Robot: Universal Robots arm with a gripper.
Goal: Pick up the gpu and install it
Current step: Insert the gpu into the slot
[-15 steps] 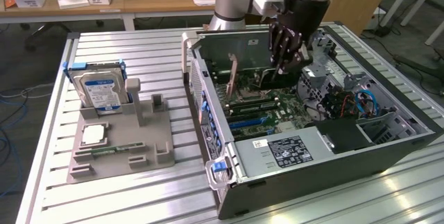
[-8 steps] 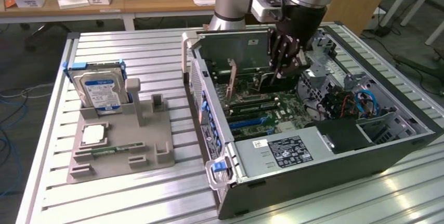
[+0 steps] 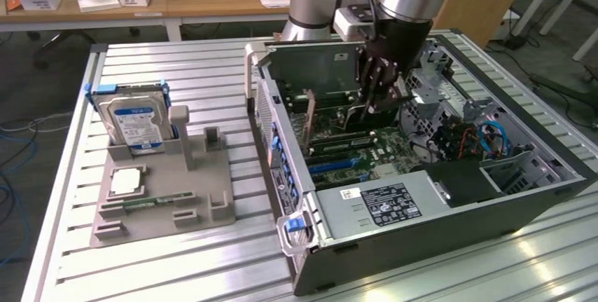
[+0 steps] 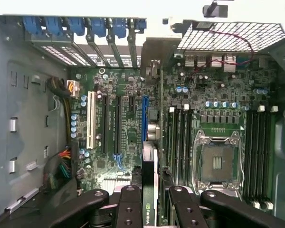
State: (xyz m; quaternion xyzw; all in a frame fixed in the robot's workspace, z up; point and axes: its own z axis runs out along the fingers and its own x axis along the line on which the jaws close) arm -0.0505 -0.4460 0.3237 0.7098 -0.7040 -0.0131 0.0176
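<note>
The gpu (image 3: 313, 71) hangs upright inside the open computer case (image 3: 439, 211), its faces toward the exterior view's front and back and its end toward the case's rear wall. My gripper (image 3: 376, 99) is shut on it from above, with black fingers (image 3: 383, 71) on both faces. In the wrist view the gpu (image 4: 148, 211) is edge-on between my gripper (image 4: 149, 202) and runs alongside the long blue slot (image 4: 145, 118) of the motherboard (image 4: 118, 156). The card sits a little above the board, clear of the slots.
A grey holder (image 3: 187, 197) on the exterior view's left carries a silver hard drive with a blue label (image 3: 138, 123), a processor (image 3: 126, 181) and a RAM stick (image 3: 154, 202). The case walls, drive bay (image 3: 383, 204), cables (image 3: 486, 141) and processor socket (image 4: 217, 161) surround the card.
</note>
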